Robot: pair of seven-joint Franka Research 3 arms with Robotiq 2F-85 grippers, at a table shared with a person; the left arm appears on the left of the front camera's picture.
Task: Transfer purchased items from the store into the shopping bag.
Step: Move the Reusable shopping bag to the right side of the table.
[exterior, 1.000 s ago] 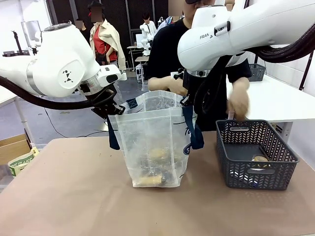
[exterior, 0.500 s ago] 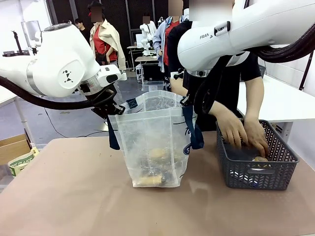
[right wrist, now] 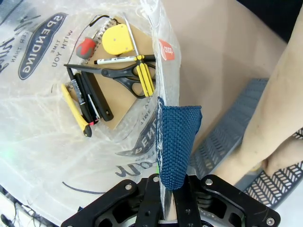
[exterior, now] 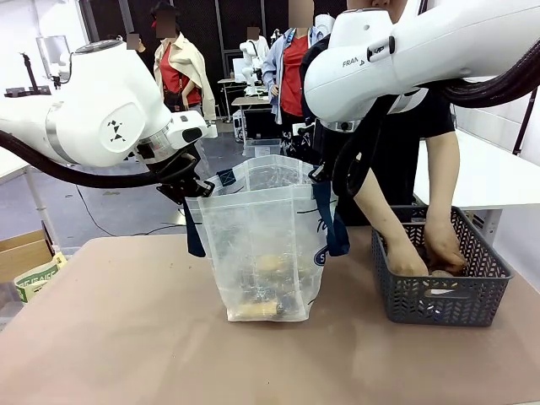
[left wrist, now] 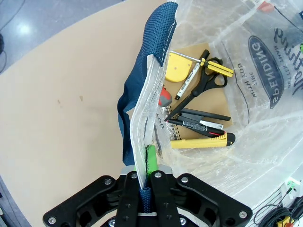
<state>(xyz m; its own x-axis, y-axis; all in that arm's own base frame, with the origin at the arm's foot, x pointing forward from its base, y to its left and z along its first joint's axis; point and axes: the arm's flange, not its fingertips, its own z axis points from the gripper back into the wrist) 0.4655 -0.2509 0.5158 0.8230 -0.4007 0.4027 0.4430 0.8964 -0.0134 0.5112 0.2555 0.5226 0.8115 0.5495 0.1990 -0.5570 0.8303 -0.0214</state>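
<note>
The left gripper and right gripper each pinch a rim of the bag, holding it open beside the basket where a person's hands dig, so slipping plastic could let the mouth sag shut.

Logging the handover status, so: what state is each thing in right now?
shopping bag: upright, mouth held open.
left gripper: shut on the bag's rim at a handle.
right gripper: shut on the opposite rim.
grey lattice basket: upright, person's hands inside.
scissors: closed, flat in the bag.
</note>
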